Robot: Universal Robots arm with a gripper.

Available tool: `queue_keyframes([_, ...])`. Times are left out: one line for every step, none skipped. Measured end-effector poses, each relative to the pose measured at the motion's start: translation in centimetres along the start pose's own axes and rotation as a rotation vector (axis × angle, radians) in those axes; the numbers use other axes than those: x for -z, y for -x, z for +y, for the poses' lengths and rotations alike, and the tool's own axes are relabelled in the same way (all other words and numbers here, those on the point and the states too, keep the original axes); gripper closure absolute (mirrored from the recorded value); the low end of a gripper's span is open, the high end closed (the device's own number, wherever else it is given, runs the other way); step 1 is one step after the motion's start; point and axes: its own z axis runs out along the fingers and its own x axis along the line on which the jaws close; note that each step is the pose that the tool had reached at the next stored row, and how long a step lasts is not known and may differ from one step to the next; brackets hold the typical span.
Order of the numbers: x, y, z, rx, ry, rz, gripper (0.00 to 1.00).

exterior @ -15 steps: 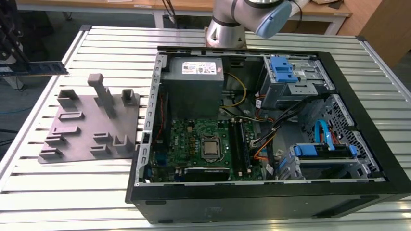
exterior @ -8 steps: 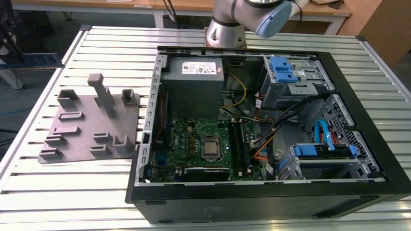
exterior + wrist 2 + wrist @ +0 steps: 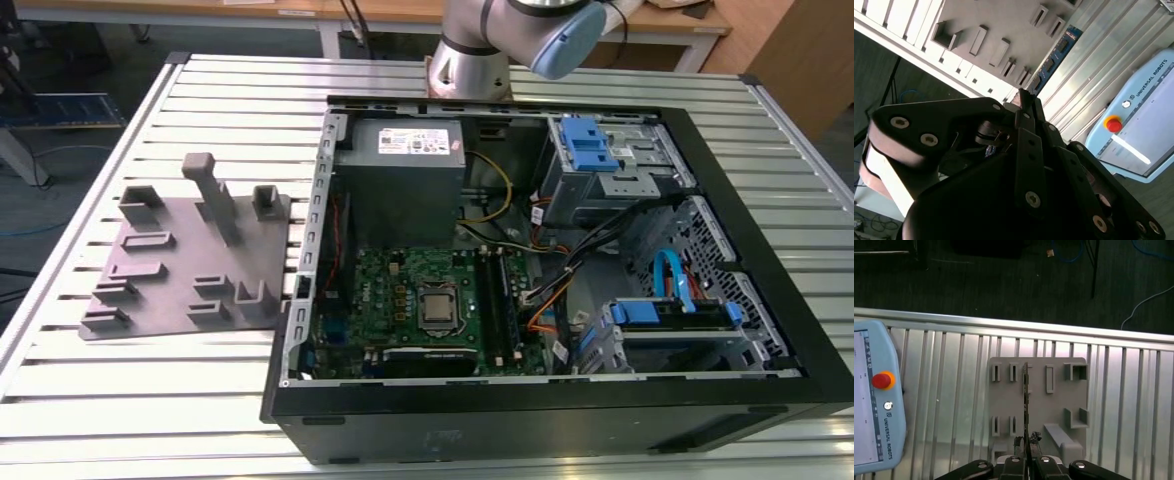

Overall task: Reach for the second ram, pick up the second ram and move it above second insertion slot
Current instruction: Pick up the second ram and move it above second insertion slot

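In the exterior view the grey fixture (image 3: 160,270) with its upright blocks lies at about nine o'clock on the slatted metal table (image 3: 80,380), just beside the open computer case (image 3: 747,400), which takes up the middle and runs out to three o'clock. Inside the case the green motherboard (image 3: 400,290) sits near six o'clock, with the long memory slots (image 3: 501,300) along the side of it toward three o'clock. The power supply (image 3: 400,170) is above the motherboard, and a blue-topped drive cage (image 3: 594,150) stands near one o'clock. The arm (image 3: 494,40) rises from the table at twelve o'clock. In both wrist views the gripper (image 3: 1026,442) (image 3: 1024,100) has its jaws drawn together on one end of the second ram (image 3: 1025,390) (image 3: 1056,57). In the first wrist view the stick shows edge-on as a thin dark line against the fixture (image 3: 1054,410). In the second wrist view its chips and pale label show, and it reaches out from the fingertips (image 3: 1021,97) beside the fixture (image 3: 1004,25). Whether the stick touches the fixture or hangs clear of it cannot be told. A pale-blue teach pendant (image 3: 874,400) (image 3: 1139,120) with a red button lies on the table, well apart from the fixture.
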Motion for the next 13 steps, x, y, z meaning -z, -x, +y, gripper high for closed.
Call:
queue_keyframes([0.24,0.01,0.01,0.0,0.0,0.0,0.86])
queue_keyframes([0.44,0.02,0.01,0.0,-0.0001,0.0,0.86])
queue_keyframes([0.64,0.02,0.02,0.0,0.0,0.0001,0.86])
queue_keyframes([0.83,0.03,0.02,0.0,0.0001,0.0001,0.86])
queue_keyframes([1.03,0.04,0.03,0.0,0.0001,0.0,0.86])
queue_keyframes([1.23,0.05,0.04,0.0,0.0,0.0,0.86])
queue_keyframes([1.43,0.06,0.04,0.0,0.0,0.0,0.86])
queue_keyframes([1.6,0.06,0.04,0.0,0.0001,0.0,0.86])
queue_keyframes([1.65,0.07,0.05,0.0,0.0001,-0.0006,0.86])
queue_keyframes([1.65,0.07,0.04,0.0,0.0,-0.0006,0.86])
queue_keyframes([1.65,0.07,0.04,0.0,0.0,-0.0007,0.86])
queue_keyframes([1.65,0.07,0.04,0.0,0.0,-0.0007,0.86])
queue_keyframes([1.65,0.07,0.04,0.0,0.0,-0.0007,0.86])
